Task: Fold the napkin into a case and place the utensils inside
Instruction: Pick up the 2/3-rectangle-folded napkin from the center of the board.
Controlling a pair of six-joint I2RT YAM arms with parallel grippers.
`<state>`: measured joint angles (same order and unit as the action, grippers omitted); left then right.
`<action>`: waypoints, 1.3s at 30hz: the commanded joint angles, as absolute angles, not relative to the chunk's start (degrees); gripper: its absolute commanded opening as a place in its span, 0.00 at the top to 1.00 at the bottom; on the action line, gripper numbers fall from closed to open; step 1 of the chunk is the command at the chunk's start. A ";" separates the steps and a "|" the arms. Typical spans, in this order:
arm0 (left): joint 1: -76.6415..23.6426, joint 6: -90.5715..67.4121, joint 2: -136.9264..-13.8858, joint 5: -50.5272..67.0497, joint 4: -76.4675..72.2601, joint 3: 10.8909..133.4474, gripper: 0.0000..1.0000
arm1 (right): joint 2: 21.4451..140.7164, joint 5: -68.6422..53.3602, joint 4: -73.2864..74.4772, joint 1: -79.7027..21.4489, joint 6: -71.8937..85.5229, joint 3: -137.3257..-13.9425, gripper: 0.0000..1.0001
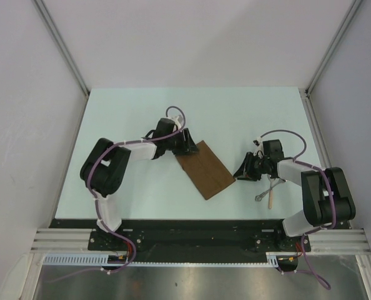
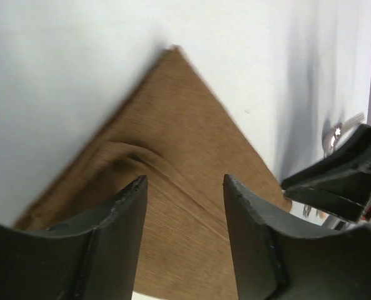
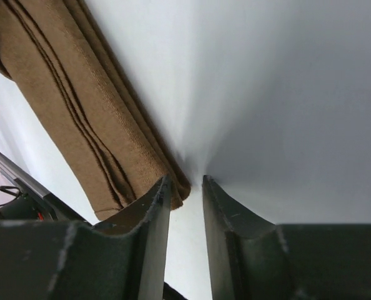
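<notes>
The dark-brown napkin (image 1: 204, 169) lies folded into a long rectangle, set diagonally mid-table. My left gripper (image 1: 187, 145) hovers over its far left end, jaws open and empty, with the cloth (image 2: 173, 156) showing between them. My right gripper (image 1: 240, 175) sits at the napkin's right corner. In the right wrist view its jaws (image 3: 185, 180) are a narrow gap apart with nothing between them, and the layered napkin edge (image 3: 79, 106) lies just beside the left finger. The utensils (image 1: 268, 192), silver metal and one with a tan handle, lie on the table right of the napkin, under the right arm.
The white table (image 1: 142, 112) is walled by pale panels on three sides. A black rail (image 1: 192, 234) carries the arm bases at the near edge. The right gripper (image 2: 338, 178) and a silver utensil (image 2: 332, 134) show in the left wrist view.
</notes>
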<state>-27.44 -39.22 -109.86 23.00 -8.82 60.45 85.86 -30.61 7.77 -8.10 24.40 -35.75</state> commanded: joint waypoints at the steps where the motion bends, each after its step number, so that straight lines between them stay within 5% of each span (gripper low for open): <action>1: -31.63 -31.13 -99.94 17.41 -3.97 63.19 0.41 | 85.78 -30.15 3.78 -10.71 25.22 -33.32 0.69; 9: -41.73 -24.70 -90.02 14.25 -3.07 58.72 0.36 | 73.78 -34.36 -0.89 -16.79 34.18 -24.36 0.73; 15: -52.61 -20.14 -87.80 4.59 -2.91 54.23 0.32 | 60.14 -25.33 14.40 -10.74 29.45 -26.10 0.66; 20: -59.93 -17.49 -97.10 -7.10 7.98 63.53 0.32 | 58.53 -23.99 18.37 -2.83 30.49 -26.72 0.52; 30: -65.91 -26.35 -111.18 -16.17 23.44 82.33 0.52 | 58.71 -20.21 20.39 1.22 33.58 -27.69 0.43; 39: -68.82 -41.29 -118.03 -20.83 39.01 93.07 0.42 | 59.50 -22.41 20.04 1.67 30.85 -29.97 0.33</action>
<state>-68.03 -32.32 -116.27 -17.72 30.55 89.01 59.55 -21.43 20.45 1.41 32.32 -27.09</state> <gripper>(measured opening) 0.581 0.661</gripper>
